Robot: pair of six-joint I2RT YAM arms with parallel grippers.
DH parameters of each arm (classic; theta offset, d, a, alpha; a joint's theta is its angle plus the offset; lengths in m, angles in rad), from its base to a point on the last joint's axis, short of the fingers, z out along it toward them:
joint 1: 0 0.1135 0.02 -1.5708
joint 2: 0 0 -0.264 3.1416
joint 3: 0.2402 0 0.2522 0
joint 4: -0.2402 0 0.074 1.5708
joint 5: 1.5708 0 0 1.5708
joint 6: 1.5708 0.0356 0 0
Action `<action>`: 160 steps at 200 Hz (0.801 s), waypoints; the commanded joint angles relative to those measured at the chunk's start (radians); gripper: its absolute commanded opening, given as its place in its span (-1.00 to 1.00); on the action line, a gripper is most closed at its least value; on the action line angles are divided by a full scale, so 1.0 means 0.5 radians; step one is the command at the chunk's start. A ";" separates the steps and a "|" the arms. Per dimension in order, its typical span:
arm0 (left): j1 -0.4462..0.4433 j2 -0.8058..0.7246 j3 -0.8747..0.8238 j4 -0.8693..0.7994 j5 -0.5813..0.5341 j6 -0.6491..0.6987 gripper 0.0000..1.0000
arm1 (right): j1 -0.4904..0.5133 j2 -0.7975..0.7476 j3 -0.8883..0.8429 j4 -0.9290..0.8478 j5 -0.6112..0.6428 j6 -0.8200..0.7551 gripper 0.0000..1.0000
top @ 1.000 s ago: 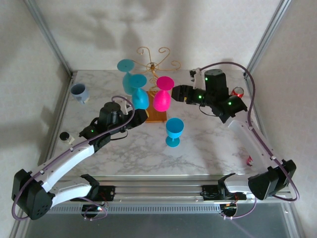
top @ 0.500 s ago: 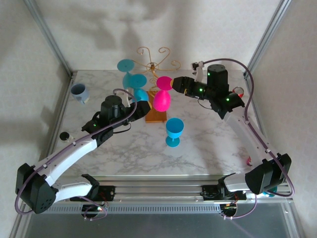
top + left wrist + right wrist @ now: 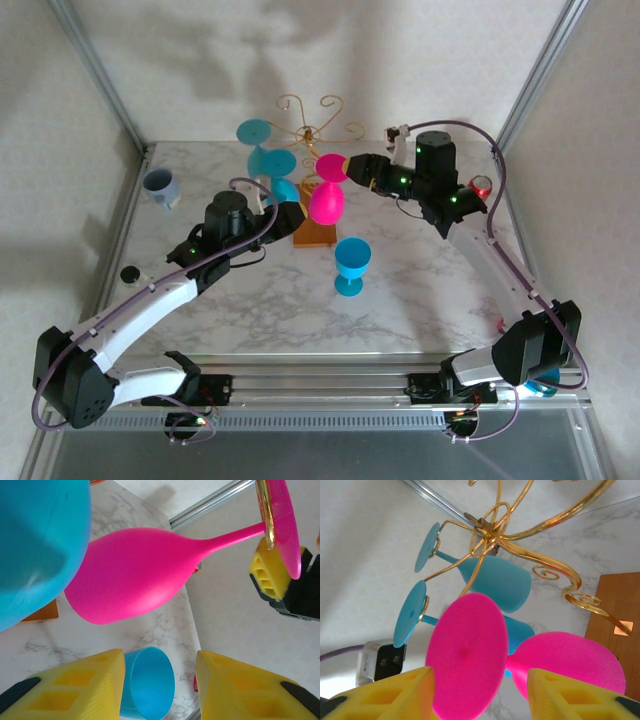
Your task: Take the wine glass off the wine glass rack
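Pink wine glass [image 3: 467,655] foot sat between the right gripper [image 3: 479,676] fingers, grip indeterminate; left gripper [image 3: 159,659] stood open, fingers cropped.

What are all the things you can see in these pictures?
table: one, white marble, under everything
wine glass rack: one, gold wire on brown wooden base, back middle
pink wine glass: one, pink, hanging upside down on the rack
blue hanging glasses: two, blue, on the rack's left side
blue standing glass: one, blue, upright before the rack
mug: one, grey-blue, back left
can: one, red, back right
small black thing: one, left edge
left tool: one, yellow fingers, open, below the pink bowl
right tool: one, yellow fingers, open around the pink foot
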 commanded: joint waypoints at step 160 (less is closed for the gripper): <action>0.008 -0.025 -0.010 0.058 -0.050 0.007 -0.18 | -0.013 0.062 -0.054 0.255 -0.168 0.157 -0.72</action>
